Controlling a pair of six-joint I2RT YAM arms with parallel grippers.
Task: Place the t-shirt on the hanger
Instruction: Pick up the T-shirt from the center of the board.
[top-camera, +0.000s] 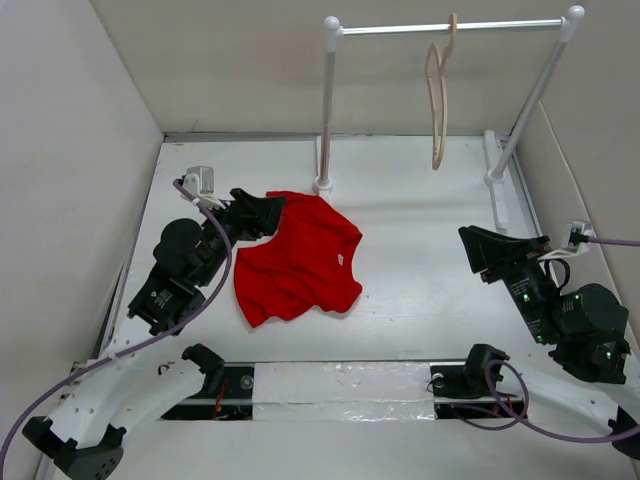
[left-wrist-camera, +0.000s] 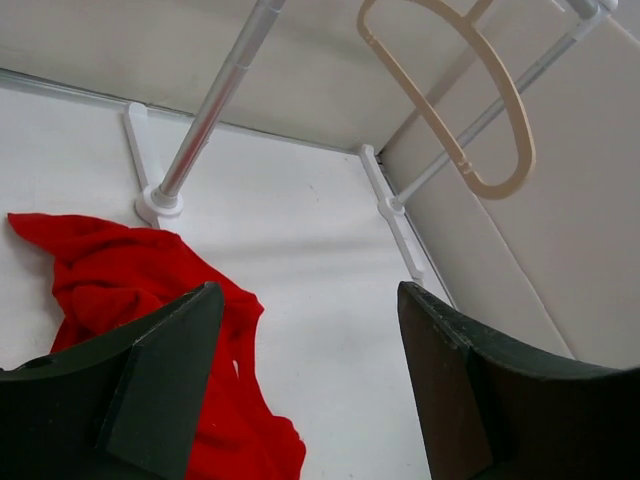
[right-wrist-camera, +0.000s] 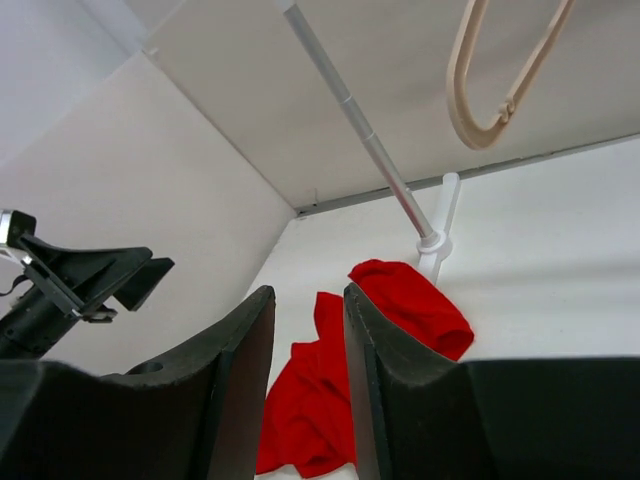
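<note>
The red t-shirt (top-camera: 300, 260) lies crumpled on the white table, left of centre; it also shows in the left wrist view (left-wrist-camera: 110, 270) and the right wrist view (right-wrist-camera: 410, 300). The beige hanger (top-camera: 437, 158) hangs by its hook from the silver rod at the back, empty, and shows in both wrist views (left-wrist-camera: 497, 188) (right-wrist-camera: 478, 140). My left gripper (top-camera: 270, 210) is open and empty, its tips high above the shirt's far left edge (left-wrist-camera: 310, 290). My right gripper (top-camera: 470, 245) is at the right, well apart from the shirt, jaws a narrow gap apart and empty (right-wrist-camera: 305, 290).
A white rack with a silver rod (top-camera: 400, 29) stands at the back on two posts (top-camera: 327, 110) (top-camera: 530, 100). White walls close the table on the left, back and right. A small grey fitting (top-camera: 198, 180) sits at the back left corner.
</note>
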